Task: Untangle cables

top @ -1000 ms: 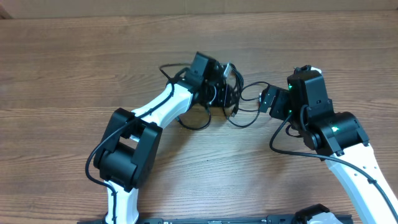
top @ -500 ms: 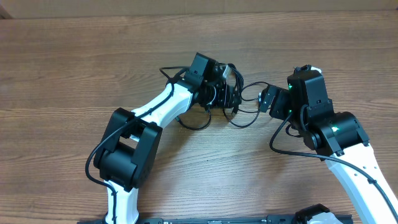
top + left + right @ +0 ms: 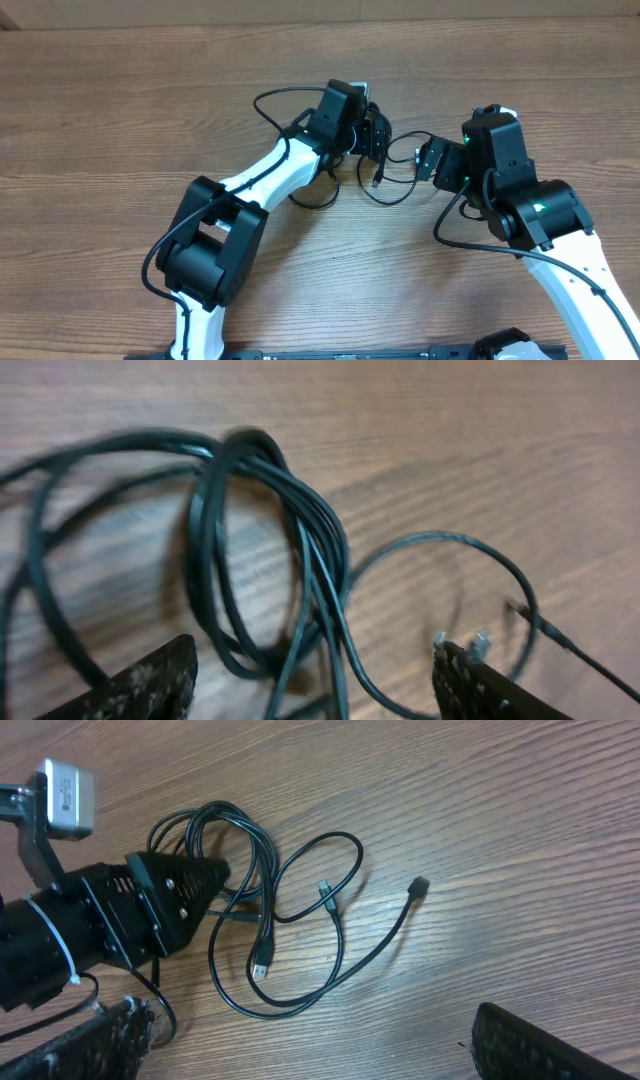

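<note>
The left end effector sits low over the tabletop with its fingers spread wide and nothing pinched between them. The cables lie in overlapping loops on the wood below the gap. In the right wrist view the tangle rests just off the left end effector's tip. A silver-tipped plug lies at its lower edge, and a black plug end lies free farther right. The right end effector is likewise spread and empty, near the tangle but clear of it.
</note>
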